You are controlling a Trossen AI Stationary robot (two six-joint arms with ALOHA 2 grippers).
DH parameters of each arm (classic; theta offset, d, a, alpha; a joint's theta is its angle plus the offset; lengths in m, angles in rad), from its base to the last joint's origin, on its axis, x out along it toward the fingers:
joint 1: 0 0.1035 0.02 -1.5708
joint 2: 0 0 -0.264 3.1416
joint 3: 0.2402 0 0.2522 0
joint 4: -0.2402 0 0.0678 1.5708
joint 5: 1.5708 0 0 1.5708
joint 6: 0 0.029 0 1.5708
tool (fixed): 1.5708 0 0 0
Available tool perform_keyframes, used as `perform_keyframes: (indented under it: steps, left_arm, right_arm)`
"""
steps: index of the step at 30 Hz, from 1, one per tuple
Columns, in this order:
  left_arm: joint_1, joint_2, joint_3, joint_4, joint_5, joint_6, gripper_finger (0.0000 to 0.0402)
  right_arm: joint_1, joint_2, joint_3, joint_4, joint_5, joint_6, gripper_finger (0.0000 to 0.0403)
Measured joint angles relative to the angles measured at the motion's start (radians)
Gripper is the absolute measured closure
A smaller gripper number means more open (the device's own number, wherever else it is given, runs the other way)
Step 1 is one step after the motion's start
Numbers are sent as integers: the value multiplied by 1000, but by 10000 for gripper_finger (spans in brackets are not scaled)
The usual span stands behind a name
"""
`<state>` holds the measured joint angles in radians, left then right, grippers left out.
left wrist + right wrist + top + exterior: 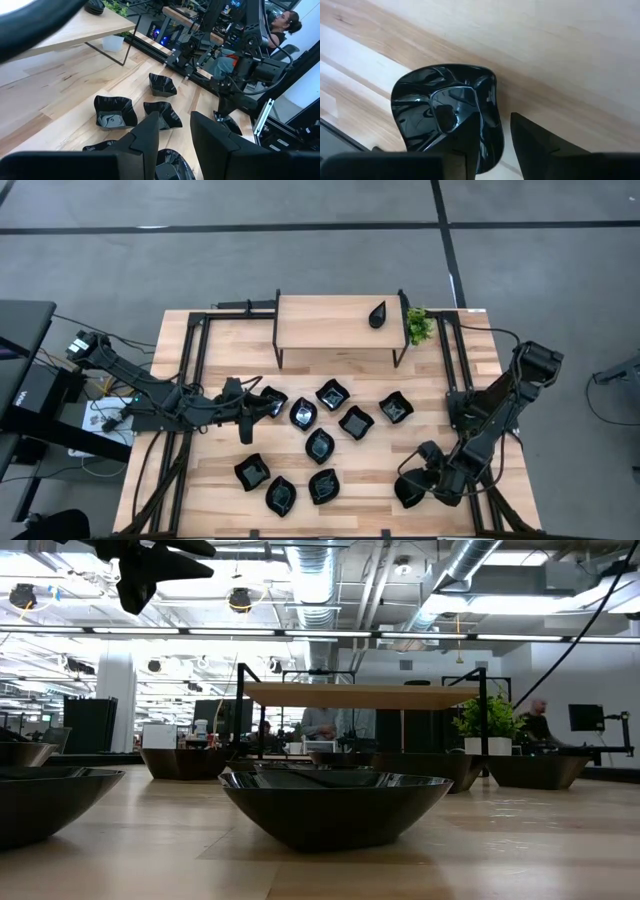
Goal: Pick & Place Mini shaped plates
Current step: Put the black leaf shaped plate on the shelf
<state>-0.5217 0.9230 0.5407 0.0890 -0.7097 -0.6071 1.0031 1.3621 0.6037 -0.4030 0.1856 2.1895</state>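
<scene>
Down at the near right corner of the worktop (200,330), the right jaws (496,137) were seen parted, with one finger laid over the inner face of a black mini plate (445,115) and the other finger outside its rim; whether the dish was pinched could not be told. From above, that plate (407,492) was seen at the tip of the right gripper (415,485), well apart from the small raised shelf (340,322) at the far side of the worktop.

The left jaws (175,132) were likewise held released, nothing being gripped between them. The left gripper (262,404) was placed in front of the shelf's left legs, at the left edge of the cluster of plates, just beside a wavy-edged dish (272,402).

Between the shelf and the near edge, the remaining mini shaped plates were spread over the wood: a wavy square (332,394), a leaf-like one (304,414), another square (355,422) and one more (395,408) nearer the shelf, then a rounded one (319,445), and a near row of three (252,472), (281,494), (323,485). On top of the shelf, towards its right end, a teardrop plate (378,314) was set, with a small green plant (419,326) just beside the shelf's right legs.
</scene>
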Motion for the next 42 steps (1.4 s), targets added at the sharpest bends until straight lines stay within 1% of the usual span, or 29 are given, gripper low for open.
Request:
perform_keyframes:
  steps: [8,14,22,28,32,36,39,42]
  left_arm:
    - [0,0,0,2,0,0,289]
    - [0,0,0,3,0,0,289]
    - [0,0,0,9,0,0,289]
    - [0,0,0,10,0,0,289]
    - [0,0,0,10,0,0,289]
    - [0,0,0,10,0,0,289]
    - [0,0,0,10,0,0,289]
    - [0,0,0,10,0,0,289]
  right_arm:
    - [12,0,0,1,0,7,351]
    - [12,0,0,4,0,5,396]
    - [12,-3,0,19,3,-23,400]
    - [7,-46,3,72,70,-109,401]
    - [-20,-115,21,64,85,-211,400]
    - [-68,-200,45,61,85,-369,401]
    - [-134,-266,67,61,86,-521,402]
    - [-224,-327,90,61,111,-696,401]
